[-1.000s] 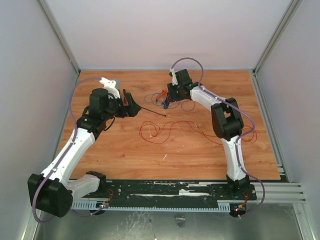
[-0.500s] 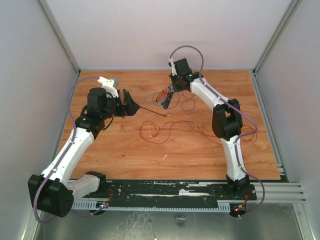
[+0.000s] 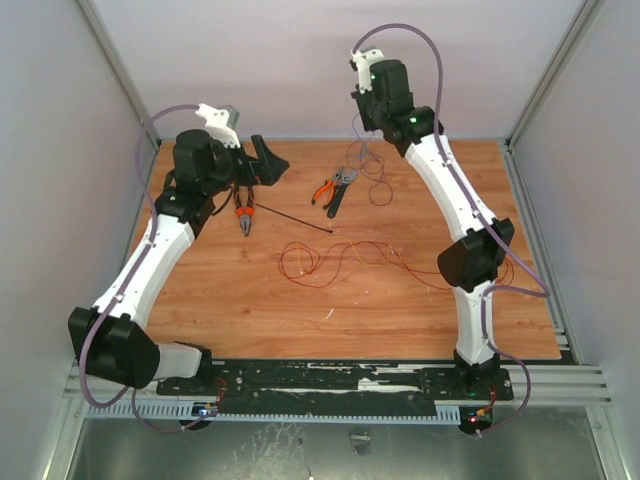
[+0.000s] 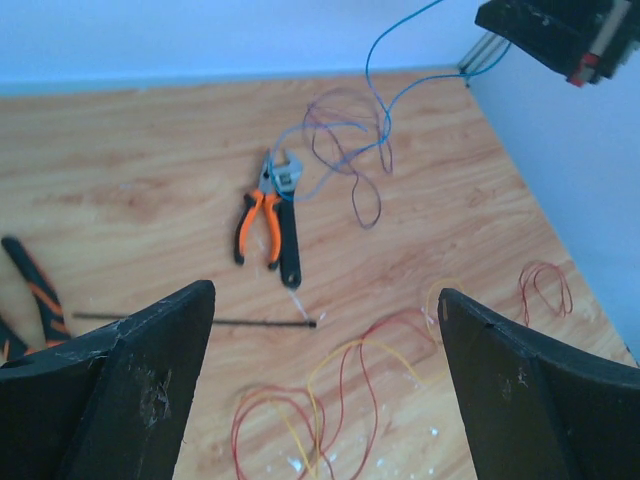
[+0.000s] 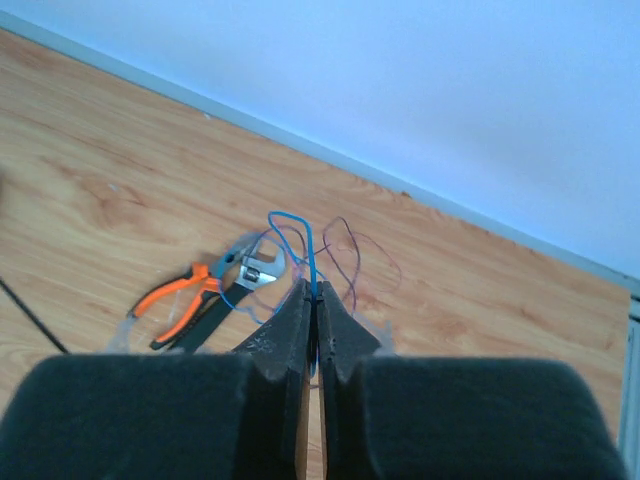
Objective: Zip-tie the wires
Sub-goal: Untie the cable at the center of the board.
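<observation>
**Gathering the blue strand toward the bundle**

Nearest our bases, the red and orange wires [image 3: 338, 258] sprawl in loose loops on the table [image 3: 250, 300]. Just beyond them the zip tie [image 3: 296, 219] lies flat and untouched, its left end near a pair of orange-handled pliers [image 3: 243, 212]. Our left gripper [image 3: 268, 163] hovers above that corner with its fingers spread wide and nothing between them. In its wrist view the zip tie sits on the boards below, partly hidden behind the left finger, its right part showing between the two.

Farther back, a second pair of pliers [image 4: 258, 222] and an adjustable wrench [image 4: 288, 240] lie side by side. By the far wall our right gripper [image 5: 312, 292] hangs high, fingers pressed together on a blue wire [image 5: 311, 250]. Its blue and purple loops [image 4: 350, 170] trail down to the table beside the wrench head.

We judge this step to be gathering. We should keep the pinch firm and carry slowly, so the trailing loops slide off the tools rather than snag. Then we lay them against the red bunch, where the tie can pass around everything.
</observation>
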`<action>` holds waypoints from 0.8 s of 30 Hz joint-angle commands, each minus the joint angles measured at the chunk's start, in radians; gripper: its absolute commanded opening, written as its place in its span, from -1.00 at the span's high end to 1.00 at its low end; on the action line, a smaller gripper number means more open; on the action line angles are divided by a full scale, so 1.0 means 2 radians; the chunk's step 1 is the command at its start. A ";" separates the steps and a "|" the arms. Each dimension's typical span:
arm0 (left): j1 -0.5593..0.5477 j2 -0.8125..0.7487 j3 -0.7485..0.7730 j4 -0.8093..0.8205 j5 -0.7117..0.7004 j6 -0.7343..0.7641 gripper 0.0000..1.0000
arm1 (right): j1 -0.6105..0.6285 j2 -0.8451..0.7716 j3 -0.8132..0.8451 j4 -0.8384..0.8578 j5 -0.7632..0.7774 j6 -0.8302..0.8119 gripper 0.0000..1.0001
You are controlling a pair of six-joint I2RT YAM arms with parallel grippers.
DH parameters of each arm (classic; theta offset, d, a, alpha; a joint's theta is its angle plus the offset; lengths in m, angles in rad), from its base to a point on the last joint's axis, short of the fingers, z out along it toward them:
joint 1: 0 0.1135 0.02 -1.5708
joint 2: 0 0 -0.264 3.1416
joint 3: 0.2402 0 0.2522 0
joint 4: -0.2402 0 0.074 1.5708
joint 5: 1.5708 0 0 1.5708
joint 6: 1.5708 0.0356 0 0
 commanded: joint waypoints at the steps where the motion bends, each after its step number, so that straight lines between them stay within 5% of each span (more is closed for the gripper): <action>1: 0.003 0.040 0.030 0.081 0.029 0.003 -0.97 | 0.002 -0.048 -0.019 0.031 -0.068 -0.007 0.99; 12: -0.003 0.140 0.053 0.232 0.088 -0.038 -0.94 | 0.001 -0.060 -0.012 0.070 -0.172 0.001 1.00; 24: -0.068 0.227 0.110 0.285 0.066 -0.033 -0.94 | 0.002 -0.100 -0.023 0.097 -0.271 0.036 1.00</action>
